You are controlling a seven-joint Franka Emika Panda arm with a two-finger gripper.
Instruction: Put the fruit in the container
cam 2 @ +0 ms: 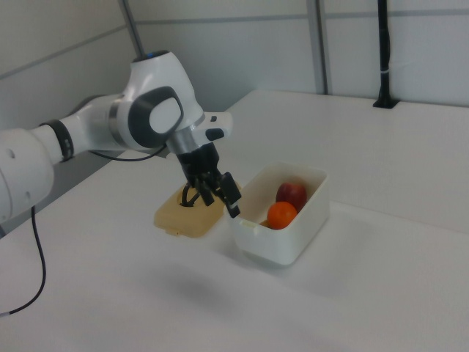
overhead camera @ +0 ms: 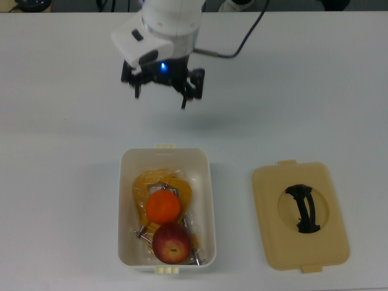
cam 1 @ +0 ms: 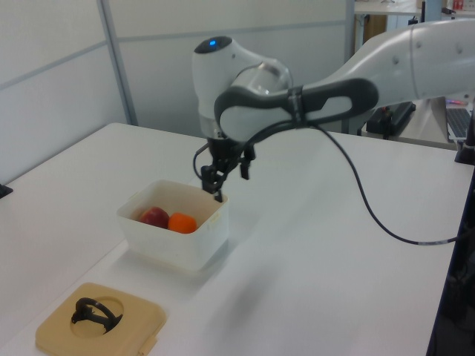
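Observation:
The white container (overhead camera: 122, 206) stands on the table, and both fruits lie inside it. The orange (overhead camera: 163, 207) rests next to the dark red apple (overhead camera: 171, 242), which sits at the tub's end nearest the top view's bottom. My gripper (overhead camera: 160, 94) hangs open and empty above the bare table, beyond the tub's far end toward the top view's top. In the left view the gripper (cam 1: 225, 176) is above the container's (cam 1: 174, 246) back rim, with the orange (cam 1: 182, 222) and apple (cam 1: 155, 216) below. The right view shows the gripper (cam 2: 219, 199) just left of the container (cam 2: 275, 246).
A yellow-orange metal clamp (overhead camera: 145, 185) lies under the fruit in the tub. The flat tan lid (overhead camera: 274, 242) with its black handle (overhead camera: 303, 208) lies on the table at the top view's right of the tub. A black cable (overhead camera: 245, 33) trails from the arm.

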